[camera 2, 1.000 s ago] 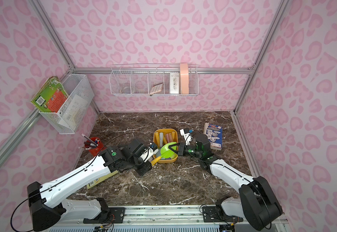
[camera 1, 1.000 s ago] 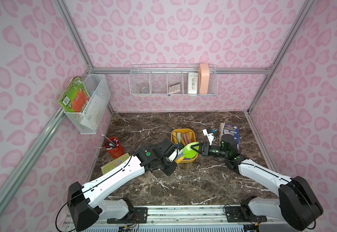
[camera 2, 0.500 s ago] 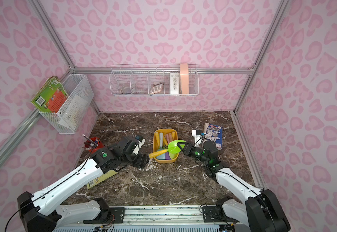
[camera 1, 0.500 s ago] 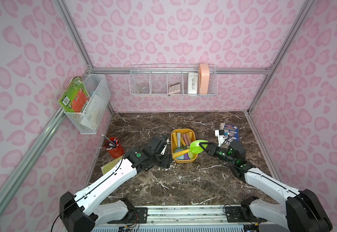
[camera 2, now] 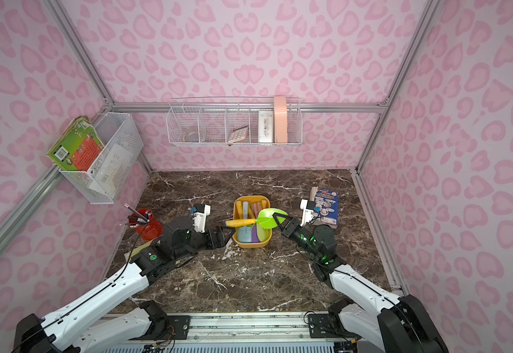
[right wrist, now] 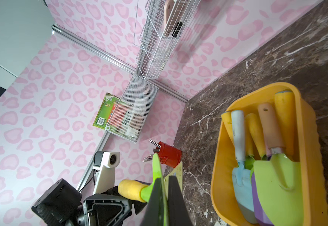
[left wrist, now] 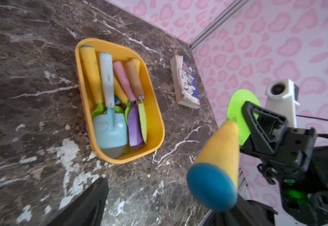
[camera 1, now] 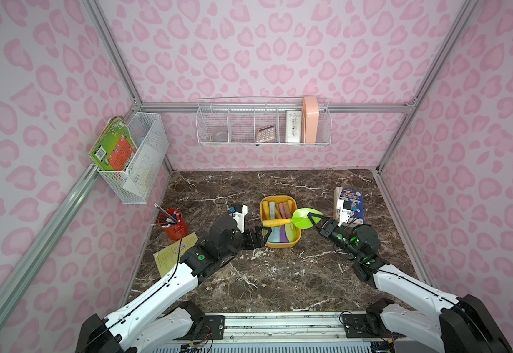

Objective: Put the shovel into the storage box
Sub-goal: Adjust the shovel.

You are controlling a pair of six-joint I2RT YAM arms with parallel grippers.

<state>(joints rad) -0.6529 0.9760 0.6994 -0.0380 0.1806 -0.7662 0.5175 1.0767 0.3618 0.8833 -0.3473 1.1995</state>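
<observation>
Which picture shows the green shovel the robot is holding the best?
The top views: the whole shovel shows, yellow handle and green blade, with the right gripper pinching the blade. The left wrist view sees it end-on, with the handle big and blurry. The right wrist view sees the blade edge-on.

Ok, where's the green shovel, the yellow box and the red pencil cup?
green shovel (camera 1: 302,218): in a top view, on its green blade.
yellow storage box (camera 1: 282,244): in a top view, on its near wall.
red pen cup (camera 1: 177,229): in a top view, on its red side.
</observation>
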